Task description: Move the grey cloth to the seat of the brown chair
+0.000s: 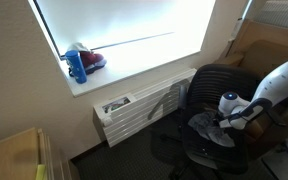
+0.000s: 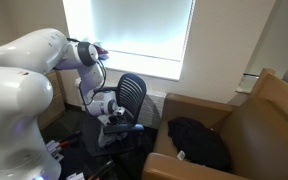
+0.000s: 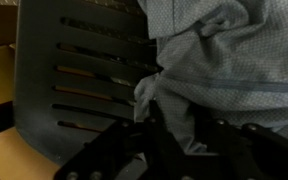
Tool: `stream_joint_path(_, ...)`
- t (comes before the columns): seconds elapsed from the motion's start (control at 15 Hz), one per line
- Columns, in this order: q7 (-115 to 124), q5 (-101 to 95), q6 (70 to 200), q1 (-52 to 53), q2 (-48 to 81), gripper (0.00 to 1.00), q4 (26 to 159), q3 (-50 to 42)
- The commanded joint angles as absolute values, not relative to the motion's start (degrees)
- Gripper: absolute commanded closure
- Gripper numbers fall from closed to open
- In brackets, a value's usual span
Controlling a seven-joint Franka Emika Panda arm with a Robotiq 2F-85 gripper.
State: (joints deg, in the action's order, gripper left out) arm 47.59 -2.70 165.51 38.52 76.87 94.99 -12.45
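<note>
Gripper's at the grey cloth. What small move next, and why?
Probably shut the gripper on the fold, unless it already grips: the grey cloth bunches at it in the wrist view, lying on the black chair, not on the brown chair.

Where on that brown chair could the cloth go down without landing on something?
A dark garment covers most of the brown chair seat; a bare strip shows along the seat's front edge. The black chair is crowded with the grey cloth.

Pale grey cloth (image 3: 234, 70), black office chair (image 1: 219, 85), brown chair (image 2: 264, 120).
</note>
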Motion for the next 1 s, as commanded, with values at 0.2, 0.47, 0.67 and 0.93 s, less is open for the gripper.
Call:
stream_joint_path(0.2,43.03,-2.19,164.31,39.84,62.84,1.0,105.69,-12.99)
stream_joint_path(0.47,42.39,-3.02,167.67,42.82,52.28,1.0,114.15,-16.17)
stream_joint_path(0.67,43.1,-2.11,165.73,42.94,53.56,0.97,110.51,-16.44)
stream_joint_path(0.93,41.58,-0.41,157.71,37.65,56.54,0.45,106.75,-11.37)
